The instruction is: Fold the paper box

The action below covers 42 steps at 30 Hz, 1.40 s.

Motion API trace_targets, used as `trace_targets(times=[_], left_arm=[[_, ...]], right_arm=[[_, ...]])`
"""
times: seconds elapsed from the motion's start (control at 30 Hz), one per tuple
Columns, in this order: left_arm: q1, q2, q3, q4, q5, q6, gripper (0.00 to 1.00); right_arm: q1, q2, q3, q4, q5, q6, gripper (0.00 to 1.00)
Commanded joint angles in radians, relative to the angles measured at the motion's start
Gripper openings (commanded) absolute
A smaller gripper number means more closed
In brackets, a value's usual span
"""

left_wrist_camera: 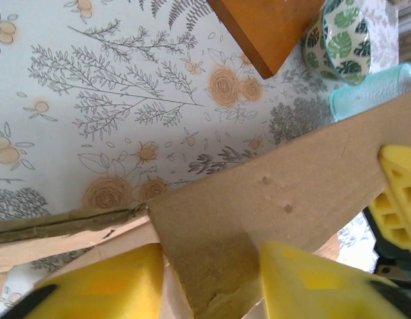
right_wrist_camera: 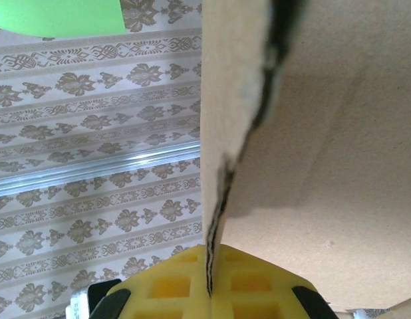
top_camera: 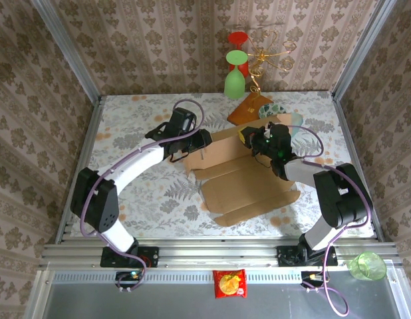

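The paper box [top_camera: 249, 183] is a brown cardboard sheet lying mid-table, its back wall raised. My left gripper [top_camera: 203, 143] is at the wall's left end. In the left wrist view its yellow fingers [left_wrist_camera: 312, 282] straddle a brown flap [left_wrist_camera: 272, 199], with the pads still apart. My right gripper [top_camera: 253, 138] holds the wall near its middle. In the right wrist view it [right_wrist_camera: 209, 279] is shut on the thin cardboard edge [right_wrist_camera: 222, 133], which runs up from between the pads. One right finger [left_wrist_camera: 400, 199] shows beside the wall in the left wrist view.
An orange wooden slab [top_camera: 247, 107] with a gold wire stand and green and red glasses [top_camera: 234, 83] stands behind the box. A leaf-patterned bowl [left_wrist_camera: 342, 36] and a teal cup [left_wrist_camera: 372, 93] sit beside it. A green cup [top_camera: 366, 266] and a snack packet [top_camera: 229, 284] lie on the near rail.
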<state>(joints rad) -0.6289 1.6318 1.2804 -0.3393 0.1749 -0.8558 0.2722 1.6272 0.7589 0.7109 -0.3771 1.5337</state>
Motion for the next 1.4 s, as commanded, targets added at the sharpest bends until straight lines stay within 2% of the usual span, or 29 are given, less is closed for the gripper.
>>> trace_targets(times=[0.0, 0.03, 0.1, 0.17, 0.23, 0.3, 0.4, 0.47, 0.53, 0.63, 0.7, 0.9, 1.03, 1.17, 1.37], left_arm=[[-0.007, -0.016, -0.024, 0.059, 0.002, -0.02, 0.22], [-0.005, -0.026, -0.033, 0.069, 0.001, -0.023, 0.18], [-0.001, -0.046, -0.047, 0.075, -0.008, -0.025, 0.16], [0.006, -0.079, -0.06, 0.068, -0.021, -0.023, 0.27], [0.014, -0.129, -0.073, 0.049, -0.046, -0.02, 0.46], [0.028, -0.21, -0.106, 0.036, -0.091, -0.01, 0.56], [0.09, -0.34, -0.213, 0.035, -0.114, -0.018, 0.58], [0.164, -0.413, -0.314, 0.062, -0.072, -0.04, 0.57], [0.286, -0.456, -0.426, 0.133, 0.009, -0.074, 0.54], [0.395, -0.459, -0.532, 0.282, 0.105, -0.043, 0.49], [0.433, -0.426, -0.546, 0.341, 0.143, 0.006, 0.45], [0.436, -0.279, -0.504, 0.369, 0.202, 0.147, 0.39], [0.424, -0.176, -0.539, 0.488, 0.244, 0.144, 0.39], [0.379, -0.157, -0.548, 0.57, 0.23, 0.142, 0.46], [0.32, -0.162, -0.566, 0.602, 0.223, 0.238, 0.46]], right_arm=[[0.01, -0.031, -0.014, 0.028, 0.015, 0.022, 0.0], [0.011, -0.033, -0.018, 0.028, 0.02, 0.025, 0.0], [0.01, -0.038, -0.023, 0.032, 0.03, 0.037, 0.0], [0.014, -0.052, -0.03, 0.032, 0.052, 0.059, 0.0], [0.019, -0.078, -0.031, 0.003, 0.086, 0.081, 0.0], [0.022, -0.115, -0.023, -0.05, 0.126, 0.097, 0.0], [0.022, -0.155, 0.0, -0.138, 0.165, 0.123, 0.0], [0.023, -0.179, 0.018, -0.199, 0.185, 0.134, 0.0], [0.023, -0.201, 0.041, -0.255, 0.194, 0.138, 0.0], [0.023, -0.218, 0.062, -0.29, 0.191, 0.129, 0.0], [0.022, -0.204, 0.063, -0.277, 0.17, 0.113, 0.0], [0.024, -0.143, -0.018, -0.085, 0.124, 0.072, 0.0], [0.015, -0.109, -0.05, -0.01, 0.07, 0.055, 0.0], [0.012, -0.118, -0.062, -0.048, 0.038, -0.005, 0.0], [-0.004, -0.122, -0.082, -0.068, -0.031, -0.09, 0.0]])
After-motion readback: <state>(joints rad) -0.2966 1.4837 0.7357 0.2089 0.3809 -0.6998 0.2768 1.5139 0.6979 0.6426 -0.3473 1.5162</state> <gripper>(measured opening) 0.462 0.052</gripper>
